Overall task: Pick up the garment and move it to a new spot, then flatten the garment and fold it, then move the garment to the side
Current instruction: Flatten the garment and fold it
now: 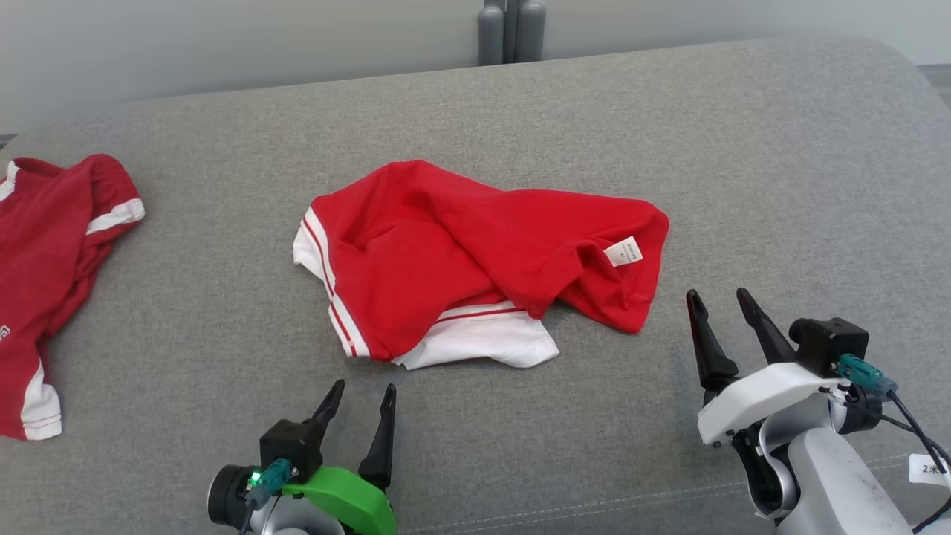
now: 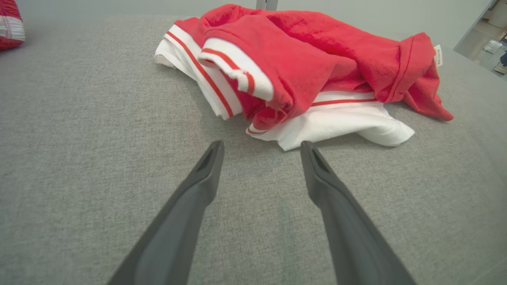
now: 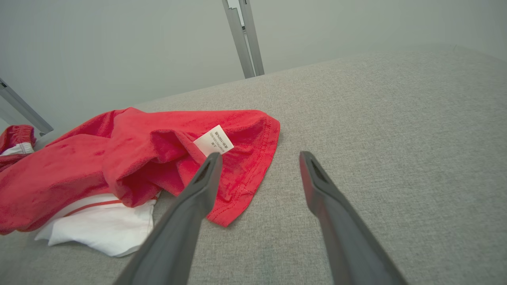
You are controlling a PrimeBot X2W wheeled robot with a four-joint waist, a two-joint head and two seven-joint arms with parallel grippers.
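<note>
Pick-up not begun: the garment (image 1: 475,253) lies crumpled just beyond the left tool (image 1: 364,386) and right tool (image 1: 719,293) (both wide open, empty); next, probably pinch its near edge.

Grey fabric surface (image 1: 669,148); crumpled red-and-white garment (image 1: 446,253) mid-surface; second red garment (image 1: 52,253) far left

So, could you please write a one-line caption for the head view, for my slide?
Crumpled red-and-white garment on a grey surface, with the left gripper and right gripper open just short of it.
</note>
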